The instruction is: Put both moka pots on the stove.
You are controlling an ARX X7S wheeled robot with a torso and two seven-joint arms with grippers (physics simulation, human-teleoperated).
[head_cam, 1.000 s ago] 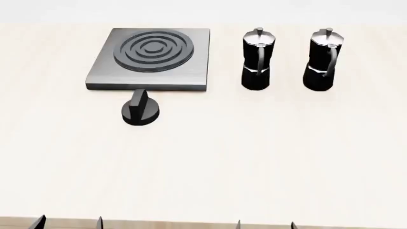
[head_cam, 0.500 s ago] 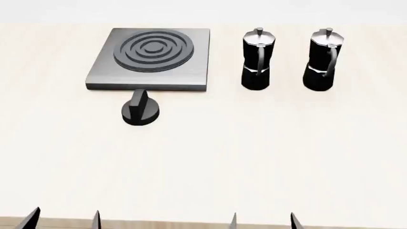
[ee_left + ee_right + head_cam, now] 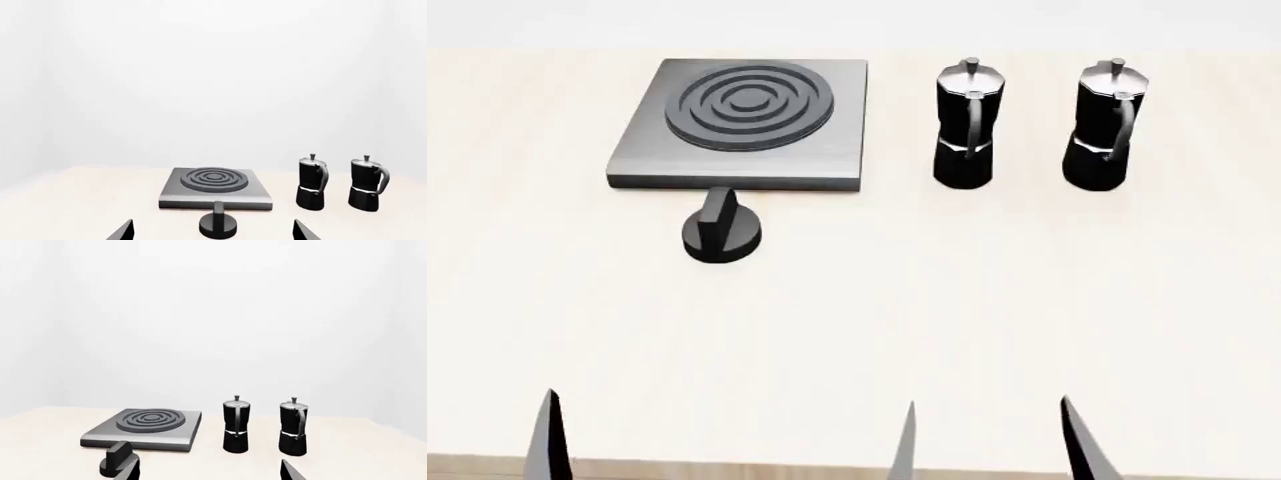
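Note:
Two black moka pots with silver lids stand side by side at the far right of the table, one (image 3: 968, 125) nearer the stove and one (image 3: 1110, 125) further right. The grey stove (image 3: 747, 120) with its ringed burner lies to their left. My left gripper (image 3: 213, 235) is open and empty, well short of the stove (image 3: 215, 187); only one of its fingertips (image 3: 547, 435) shows in the head view. My right gripper (image 3: 992, 440) is open and empty at the near edge, far from the pots (image 3: 235, 432) (image 3: 293, 432).
A squat round black knob (image 3: 721, 230) sits on the table just in front of the stove. Bare table lies between the grippers and all the objects. A plain white wall stands behind the table.
The fingertips of both grippers have come up further into the bottom of the head view, toward the objects. The pots, stove and knob have not moved.

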